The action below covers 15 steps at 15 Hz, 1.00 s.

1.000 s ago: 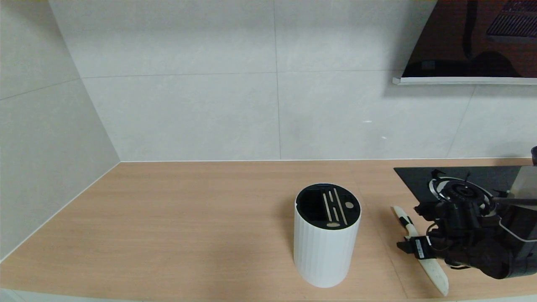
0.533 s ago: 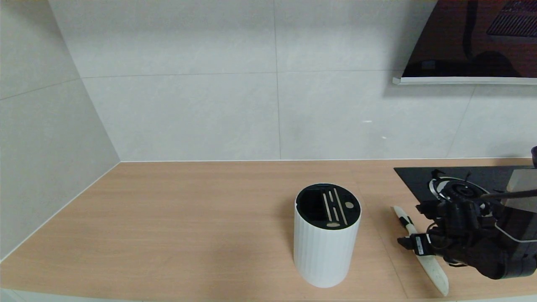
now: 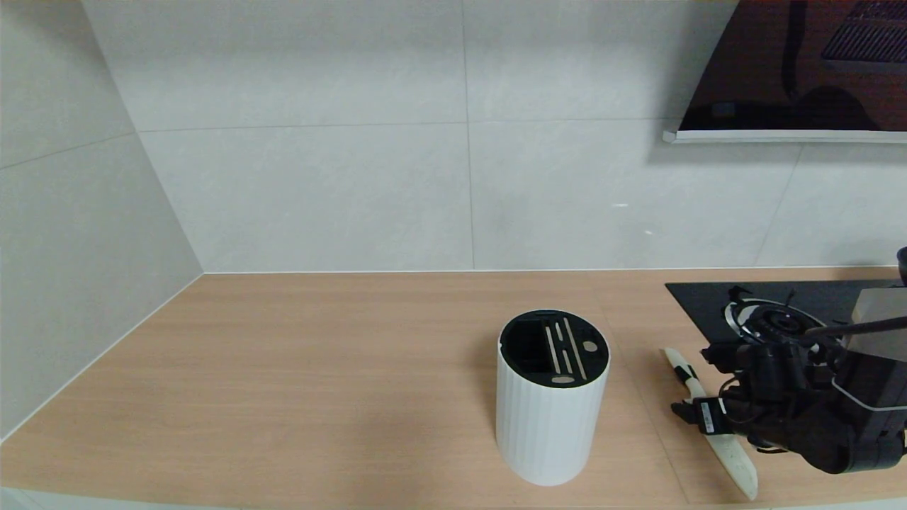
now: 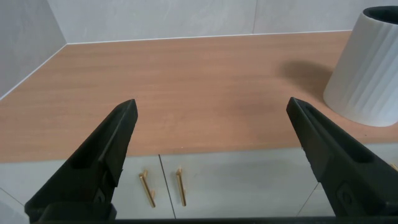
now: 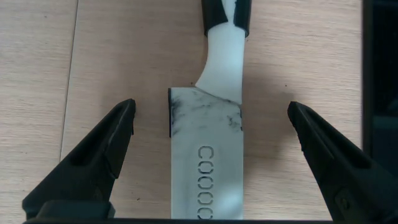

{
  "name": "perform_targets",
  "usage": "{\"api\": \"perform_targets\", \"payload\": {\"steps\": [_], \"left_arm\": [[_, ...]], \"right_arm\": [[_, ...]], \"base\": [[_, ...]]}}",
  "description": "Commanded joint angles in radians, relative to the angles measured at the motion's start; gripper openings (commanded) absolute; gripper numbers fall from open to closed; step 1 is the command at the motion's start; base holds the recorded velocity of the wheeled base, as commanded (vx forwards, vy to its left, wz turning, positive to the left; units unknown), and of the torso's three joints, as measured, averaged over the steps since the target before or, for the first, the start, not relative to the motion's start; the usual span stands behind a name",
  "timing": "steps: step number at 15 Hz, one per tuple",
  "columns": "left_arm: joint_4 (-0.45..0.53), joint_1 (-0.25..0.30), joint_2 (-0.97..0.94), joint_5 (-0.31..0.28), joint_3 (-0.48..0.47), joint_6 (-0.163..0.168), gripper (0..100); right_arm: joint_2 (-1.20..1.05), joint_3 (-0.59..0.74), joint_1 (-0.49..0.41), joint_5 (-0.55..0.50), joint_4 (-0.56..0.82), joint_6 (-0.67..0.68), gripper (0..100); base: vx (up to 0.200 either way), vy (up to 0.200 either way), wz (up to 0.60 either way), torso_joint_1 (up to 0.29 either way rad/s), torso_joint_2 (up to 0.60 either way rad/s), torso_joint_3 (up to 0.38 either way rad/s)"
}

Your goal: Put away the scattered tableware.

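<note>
A white knife (image 3: pixel 730 453) with a marbled blade (image 5: pixel 208 155) and a black-and-white handle (image 5: pixel 227 15) lies flat on the wooden counter (image 3: pixel 319 368), right of the holder. My right gripper (image 3: pixel 705 386) hangs over it. The right gripper (image 5: pixel 210 112) is open, its fingers (image 5: pixel 93 168) on either side of the blade just below the handle, apart from it. A white ribbed cylindrical holder (image 3: pixel 549 418) with a black slotted top stands mid-counter. My left gripper (image 4: pixel 211 106) is open and holds nothing, off the counter's front edge, with the holder (image 4: pixel 364 68) ahead of it.
A black cooktop with a burner (image 3: pixel 772 319) lies just behind the right gripper. A dark range hood (image 3: pixel 801 71) hangs at the upper right. Tiled walls close the back and left. Cabinet doors with gold handles (image 4: pixel 149 186) sit under the counter edge.
The right arm's wrist has shifted slightly to the left. Its gripper stays open over the knife. The knife and holder have not moved.
</note>
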Motion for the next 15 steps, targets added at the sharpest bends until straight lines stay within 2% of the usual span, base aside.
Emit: {"api": "perform_targets", "payload": {"steps": [1, 9, 15], "left_arm": [[0.0, 0.0, 0.0, 0.0, 0.0, 0.0, 100], [-0.001, 0.0, 0.0, 0.0, 0.0, 0.0, 100], [0.0, 0.0, 0.0, 0.0, 0.0, -0.002, 100]], "right_arm": [[0.004, -0.006, 0.001, -0.001, 0.0, 0.0, 0], [0.007, -0.01, -0.007, -0.001, 0.0, 0.0, 0], [-0.113, 0.016, -0.005, -0.001, 0.0, 0.009, 0]], "base": [[0.0, 0.0, 0.0, 0.0, 0.0, 0.0], [0.0, 0.0, 0.0, 0.0, 0.0, 0.0], [0.0, 0.0, 0.0, 0.0, 0.0, 0.0]]}}
